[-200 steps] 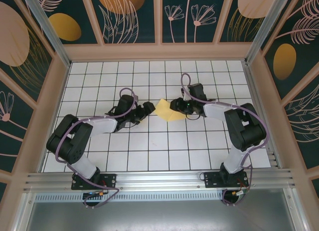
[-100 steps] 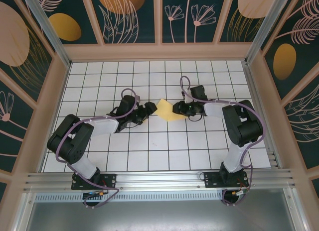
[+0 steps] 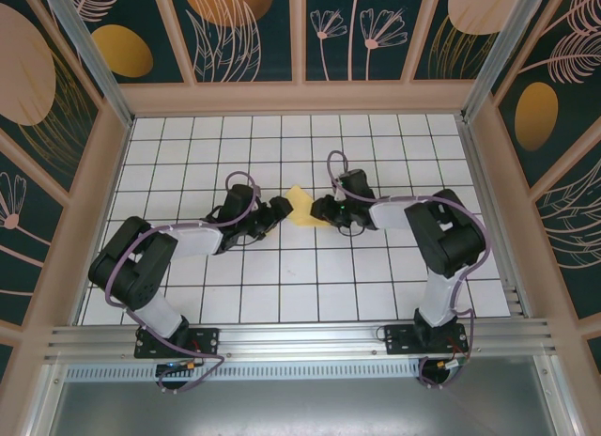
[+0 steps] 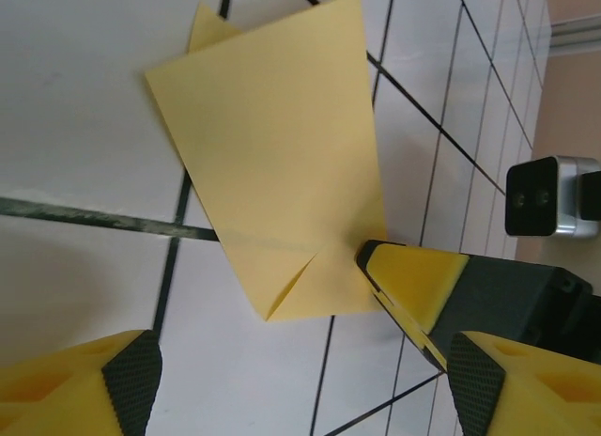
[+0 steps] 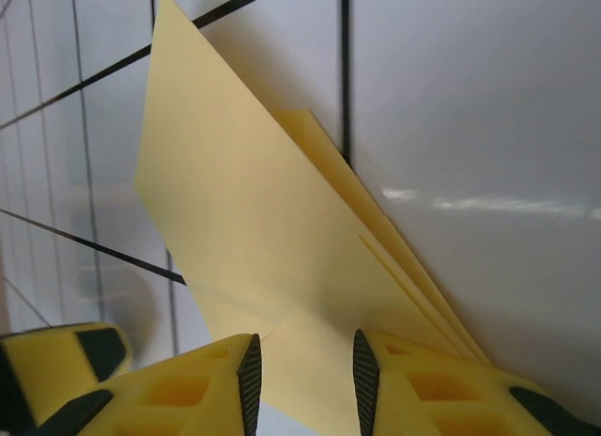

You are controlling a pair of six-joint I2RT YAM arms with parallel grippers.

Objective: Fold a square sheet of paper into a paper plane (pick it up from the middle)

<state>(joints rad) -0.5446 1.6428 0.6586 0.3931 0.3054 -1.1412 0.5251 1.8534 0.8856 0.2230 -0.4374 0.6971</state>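
Note:
The square sheet of paper (image 3: 299, 203) is pale yellow and folded into a smaller shape with flaps, and it lies flat on the white grid table (image 3: 282, 276) between the two grippers. In the left wrist view the paper (image 4: 282, 173) shows a small diagonal flap near its lower corner. My left gripper (image 3: 280, 210) sits just left of it, open wide (image 4: 300, 375) with nothing between the fingers. My right gripper (image 3: 324, 210) is at the paper's right edge, open by a narrow gap (image 5: 302, 370). The paper (image 5: 244, 229) runs between and under its fingertips (image 4: 418, 286).
The right wrist's camera housing (image 4: 545, 196) shows behind the right fingers. Peach-framed walls (image 3: 300, 98) enclose the table on three sides. A metal rail (image 3: 300, 337) runs along the near edge by the arm bases.
My right gripper has moved left over the paper, and the paper has shifted left with less of it showing. Its jaws have narrowed slightly. The left gripper has barely moved.

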